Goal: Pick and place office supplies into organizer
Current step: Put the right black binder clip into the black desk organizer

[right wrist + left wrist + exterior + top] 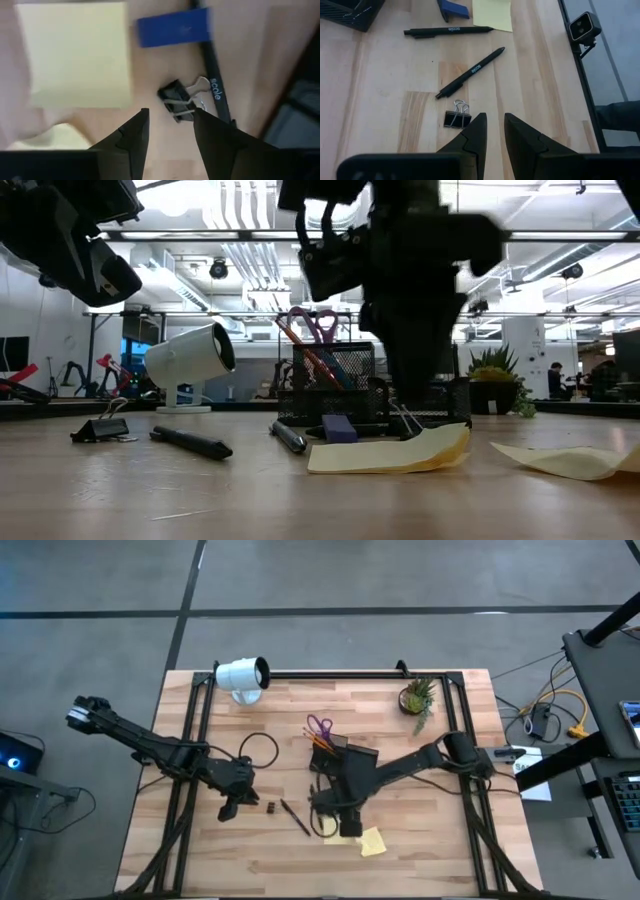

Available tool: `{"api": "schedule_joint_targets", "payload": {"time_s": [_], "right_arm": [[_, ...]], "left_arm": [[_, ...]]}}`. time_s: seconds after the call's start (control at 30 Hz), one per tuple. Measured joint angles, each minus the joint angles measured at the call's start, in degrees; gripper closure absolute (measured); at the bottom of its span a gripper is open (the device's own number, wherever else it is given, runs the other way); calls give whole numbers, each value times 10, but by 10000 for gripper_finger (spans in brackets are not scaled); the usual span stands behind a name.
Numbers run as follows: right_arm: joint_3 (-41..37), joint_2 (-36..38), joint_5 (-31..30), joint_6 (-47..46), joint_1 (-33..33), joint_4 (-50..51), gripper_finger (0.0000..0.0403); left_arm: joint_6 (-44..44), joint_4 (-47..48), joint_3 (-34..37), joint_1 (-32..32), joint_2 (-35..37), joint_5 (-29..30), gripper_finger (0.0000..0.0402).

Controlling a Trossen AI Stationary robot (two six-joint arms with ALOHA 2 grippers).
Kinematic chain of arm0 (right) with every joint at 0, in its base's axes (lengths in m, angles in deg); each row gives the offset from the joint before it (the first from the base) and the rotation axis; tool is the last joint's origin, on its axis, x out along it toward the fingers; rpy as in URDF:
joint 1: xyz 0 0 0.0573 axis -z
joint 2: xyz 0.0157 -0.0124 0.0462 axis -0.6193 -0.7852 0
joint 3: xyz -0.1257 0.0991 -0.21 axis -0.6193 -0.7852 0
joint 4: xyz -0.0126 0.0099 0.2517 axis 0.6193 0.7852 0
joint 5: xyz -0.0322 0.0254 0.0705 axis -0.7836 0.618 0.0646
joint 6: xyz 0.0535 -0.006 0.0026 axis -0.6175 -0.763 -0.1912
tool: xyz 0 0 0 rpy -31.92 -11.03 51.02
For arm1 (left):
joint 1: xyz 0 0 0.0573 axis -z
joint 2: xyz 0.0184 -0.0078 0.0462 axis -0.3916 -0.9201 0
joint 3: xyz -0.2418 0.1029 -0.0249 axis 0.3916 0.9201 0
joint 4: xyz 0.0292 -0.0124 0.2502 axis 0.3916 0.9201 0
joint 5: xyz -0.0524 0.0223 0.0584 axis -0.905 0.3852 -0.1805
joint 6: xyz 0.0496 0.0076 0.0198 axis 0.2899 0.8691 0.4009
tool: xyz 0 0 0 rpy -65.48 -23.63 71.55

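The black mesh organizer (352, 758) stands mid-table and holds purple-handled scissors (320, 726) and orange pencils. My right gripper (171, 112) is open and points down. A small black binder clip (176, 100) lies on the table just past its fingertips. Beside that clip are a blue eraser (172, 27), a black pen (215, 85) and a yellow sticky pad (77, 55). A second yellow pad (372, 842) lies nearer the near edge. My left gripper (495, 117) is open and hovers by another binder clip (457, 119) and two black pens (470, 74).
A white cylindrical lamp (243, 676) sits at the far edge, left of centre. A small potted plant (418, 697) stands at the far right. Dark frame rails (330, 673) run along the far edge and both sides. Bare wood lies along the near edge.
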Motion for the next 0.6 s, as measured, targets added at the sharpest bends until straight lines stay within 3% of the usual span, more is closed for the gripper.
{"api": "schedule_joint_targets", "payload": {"time_s": [0.47,0.6], "right_arm": [[19,9,12,125,29,44,258],[16,9,12,232,29,37,263]], "left_arm": [[0,0,2,0,0,0,351],[0,0,2,0,0,5,351]]}}
